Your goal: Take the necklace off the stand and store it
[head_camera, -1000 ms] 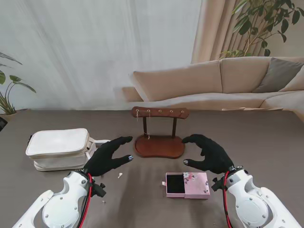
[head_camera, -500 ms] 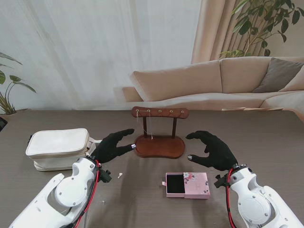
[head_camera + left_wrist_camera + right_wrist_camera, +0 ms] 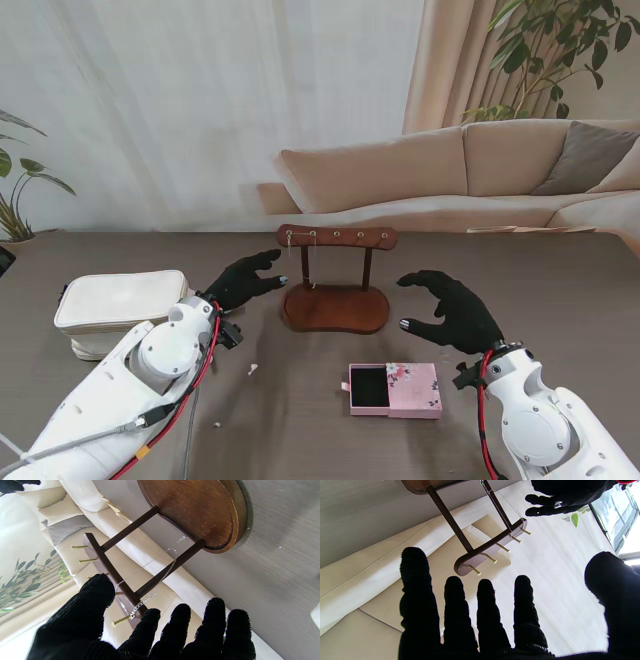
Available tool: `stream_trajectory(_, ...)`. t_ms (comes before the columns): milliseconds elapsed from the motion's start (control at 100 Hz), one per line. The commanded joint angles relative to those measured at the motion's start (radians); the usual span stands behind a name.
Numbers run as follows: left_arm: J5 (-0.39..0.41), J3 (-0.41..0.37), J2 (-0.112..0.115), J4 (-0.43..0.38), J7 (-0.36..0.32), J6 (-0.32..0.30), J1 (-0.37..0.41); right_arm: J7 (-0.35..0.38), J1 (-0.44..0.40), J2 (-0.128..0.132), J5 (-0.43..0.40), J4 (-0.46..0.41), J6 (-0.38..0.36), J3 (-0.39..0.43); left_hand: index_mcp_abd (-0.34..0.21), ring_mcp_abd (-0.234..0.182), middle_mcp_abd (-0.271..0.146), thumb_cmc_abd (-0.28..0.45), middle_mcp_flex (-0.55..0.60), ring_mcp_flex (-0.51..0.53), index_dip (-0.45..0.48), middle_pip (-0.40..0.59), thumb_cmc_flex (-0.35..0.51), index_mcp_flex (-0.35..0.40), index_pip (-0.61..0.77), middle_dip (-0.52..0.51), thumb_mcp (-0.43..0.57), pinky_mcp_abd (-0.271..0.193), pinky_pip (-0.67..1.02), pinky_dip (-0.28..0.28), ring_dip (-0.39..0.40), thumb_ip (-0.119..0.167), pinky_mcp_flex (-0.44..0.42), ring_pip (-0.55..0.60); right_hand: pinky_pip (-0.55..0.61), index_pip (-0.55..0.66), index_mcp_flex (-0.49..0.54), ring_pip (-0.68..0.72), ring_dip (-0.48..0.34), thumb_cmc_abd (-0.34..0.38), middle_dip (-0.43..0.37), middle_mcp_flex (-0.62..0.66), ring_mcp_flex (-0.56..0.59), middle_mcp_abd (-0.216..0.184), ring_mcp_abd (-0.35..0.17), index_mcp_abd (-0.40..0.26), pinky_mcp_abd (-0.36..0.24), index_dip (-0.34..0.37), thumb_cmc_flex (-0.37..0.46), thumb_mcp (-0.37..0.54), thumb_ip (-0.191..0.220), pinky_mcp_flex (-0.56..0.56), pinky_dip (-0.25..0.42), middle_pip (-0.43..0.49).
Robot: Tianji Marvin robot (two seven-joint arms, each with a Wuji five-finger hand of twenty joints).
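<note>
A dark wooden stand (image 3: pixel 335 300) with a crossbar of brass pegs stands at the table's middle. A thin silver necklace (image 3: pixel 303 262) hangs from the pegs at the bar's left end; in the left wrist view the necklace (image 3: pixel 146 598) drapes over the end peg. My left hand (image 3: pixel 246 282) is open, its fingertips (image 3: pixel 95 590) just short of that left end. My right hand (image 3: pixel 455 312) is open to the right of the stand, apart from it. A pink jewellery box (image 3: pixel 394 389) lies open nearer to me, its dark inside showing.
A white bag (image 3: pixel 122 312) lies on the table to the left, behind my left forearm. A small white scrap (image 3: pixel 252 369) lies nearer to me than the stand. A beige sofa (image 3: pixel 470 175) and curtains stand beyond the table.
My left hand has moved farther from me and rightward, up to the left end of the stand's bar. The right hand has shifted slightly away from me. The necklace still hangs on the pegs.
</note>
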Motion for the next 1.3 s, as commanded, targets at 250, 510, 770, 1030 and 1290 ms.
stream_trajectory(250,-0.072,0.073,-0.046,0.17,-0.028,-0.005,-0.132,0.014,0.003,-0.005,0.008,0.007,-0.002,-0.006,-0.11,0.02,0.021,-0.026,0.03,0.077,-0.02,0.025,-0.03,-0.052,-0.023,0.057,0.017,0.011,0.062,0.102,0.041,-0.003,0.031,0.02,-0.033,-0.017,0.017,-0.006,-0.005,0.022,-0.015,0.024,0.004,-0.012,-0.011,-0.025,0.016,-0.024,-0.015,-0.04,0.008,-0.59,0.03,-0.02)
stream_trajectory(510,-0.122,0.121,-0.073,0.271,-0.023,-0.031,-0.188,0.016,0.005,-0.005,0.014,0.009,-0.001,-0.01,-0.243,0.016,0.016,-0.034,0.03,0.081,-0.029,0.028,-0.022,-0.054,-0.02,0.087,0.018,0.008,0.063,0.139,0.048,-0.005,0.025,0.017,-0.034,-0.016,0.022,-0.006,-0.004,0.023,-0.015,0.027,0.006,-0.012,-0.011,-0.023,0.015,-0.024,-0.013,-0.041,0.009,-0.59,0.031,-0.02)
stream_trajectory(770,-0.155,0.154,-0.1,0.342,0.004,-0.066,-0.219,0.021,0.005,-0.004,0.016,0.01,0.0,-0.016,-0.32,0.015,0.007,-0.048,0.039,0.085,-0.036,0.03,-0.005,-0.003,0.015,0.1,0.038,0.008,0.055,0.154,0.05,-0.008,0.024,0.018,-0.035,-0.016,0.022,-0.006,-0.004,0.026,-0.015,0.028,0.007,-0.011,-0.011,-0.022,0.015,-0.024,-0.011,-0.042,0.009,-0.591,0.032,-0.021)
stream_trajectory(1030,-0.177,0.161,-0.118,0.366,0.036,-0.086,-0.218,0.02,0.005,-0.005,0.018,0.009,0.001,-0.021,-0.321,0.018,0.005,-0.06,0.064,0.092,0.0,0.037,0.007,0.075,0.085,0.112,0.073,0.012,0.047,0.16,0.053,-0.015,0.026,0.019,-0.035,-0.016,0.023,-0.006,-0.004,0.032,-0.015,0.03,0.007,-0.011,-0.01,-0.022,0.016,-0.025,-0.008,-0.046,0.009,-0.591,0.033,-0.021)
stream_trajectory(1290,-0.186,0.164,-0.13,0.376,0.068,-0.087,-0.212,0.023,0.004,-0.005,0.022,0.008,0.002,-0.027,-0.274,0.022,-0.005,-0.056,0.08,0.101,0.14,0.042,0.008,0.117,0.176,0.145,0.097,0.02,0.041,0.167,0.059,-0.02,0.031,0.02,-0.036,-0.016,0.025,-0.007,-0.004,0.039,-0.015,0.032,0.007,-0.011,-0.009,-0.021,0.015,-0.025,-0.005,-0.049,0.009,-0.591,0.034,-0.022)
